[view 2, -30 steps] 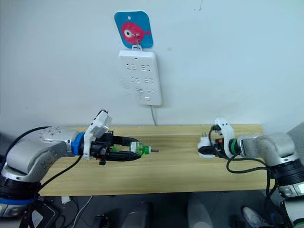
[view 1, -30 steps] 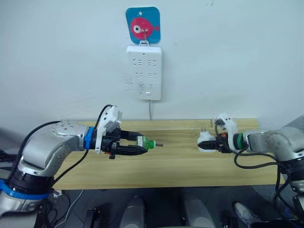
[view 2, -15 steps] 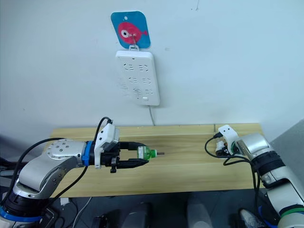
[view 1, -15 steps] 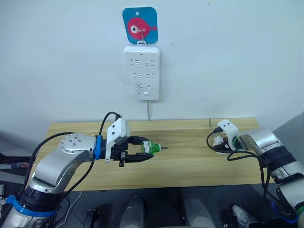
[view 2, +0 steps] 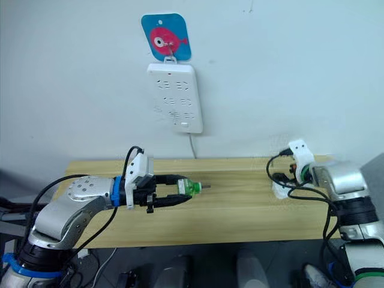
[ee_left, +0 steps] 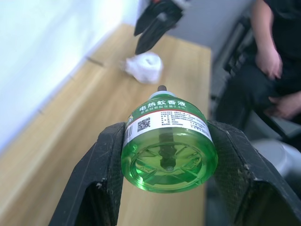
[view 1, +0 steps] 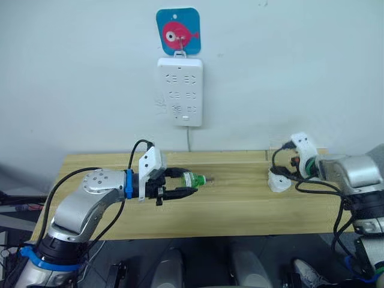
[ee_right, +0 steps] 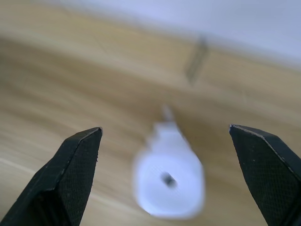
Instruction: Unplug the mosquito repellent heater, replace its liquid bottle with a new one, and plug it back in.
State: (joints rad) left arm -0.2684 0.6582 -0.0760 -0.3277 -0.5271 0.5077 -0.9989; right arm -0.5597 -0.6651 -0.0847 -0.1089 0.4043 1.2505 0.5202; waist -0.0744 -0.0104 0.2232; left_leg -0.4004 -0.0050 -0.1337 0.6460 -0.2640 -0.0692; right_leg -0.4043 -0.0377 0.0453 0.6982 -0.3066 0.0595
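Observation:
My left gripper [view 1: 185,183] is shut on the liquid bottle [view 1: 193,179], a small translucent green bottle [ee_left: 168,141] held sideways above the table's middle. Its bare dark wick [ee_left: 162,87] points toward my right arm. The mosquito repellent heater [view 1: 278,183], small, white and rounded, lies on the wooden table [view 1: 228,210] near the right end. My right gripper [ee_right: 164,129] is open just above the heater [ee_right: 169,181], with nothing between its fingers. The new one is out of view.
A white power strip [view 1: 180,91] hangs on the wall under a blue fish hook [view 1: 178,34], its cable dropping behind the table. A seated person [ee_left: 277,47] is beyond the table's right end.
The right gripper has let go of the heater, which now lies on the table, and has drawn back a little to the right. The left gripper still holds the bottle.

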